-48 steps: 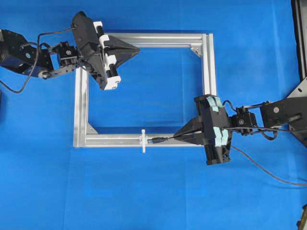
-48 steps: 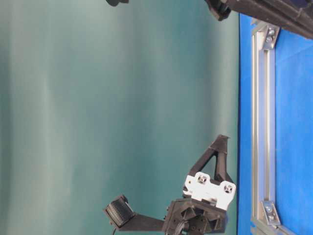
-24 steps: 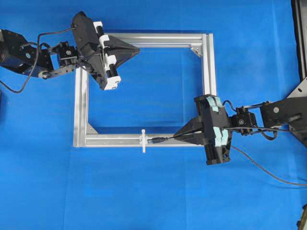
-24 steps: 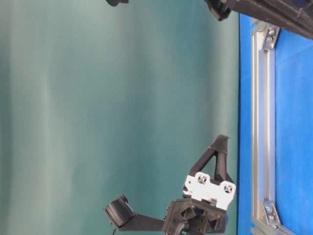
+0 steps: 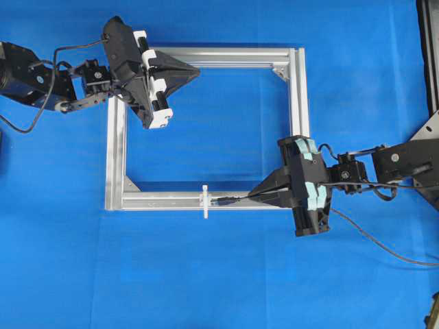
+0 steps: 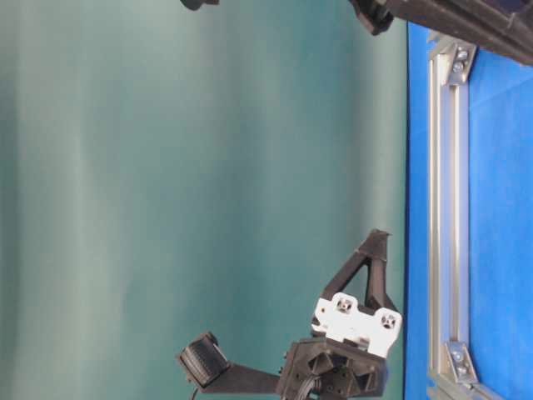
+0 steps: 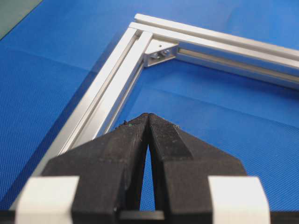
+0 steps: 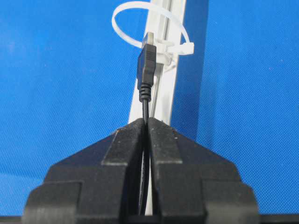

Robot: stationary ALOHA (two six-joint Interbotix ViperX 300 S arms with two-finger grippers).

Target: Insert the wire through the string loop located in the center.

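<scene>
Right gripper [image 8: 145, 122] clamped on the wire [image 8: 146, 70], plug tip right at the string loop [image 8: 148, 23] on the frame's near rail [image 5: 171, 200]. Best eased straight ahead, kept level, centred on the opening. Farther off, left gripper [image 7: 148, 116] closed, empty.

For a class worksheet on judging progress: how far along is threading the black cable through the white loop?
Done: the right hand is shut on the thin black wire behind its plug. In hand: the plug tip sits at the thin white plastic loop on the silver aluminium frame. Left: pushing the wire through. The left hand is shut, empty.
</scene>
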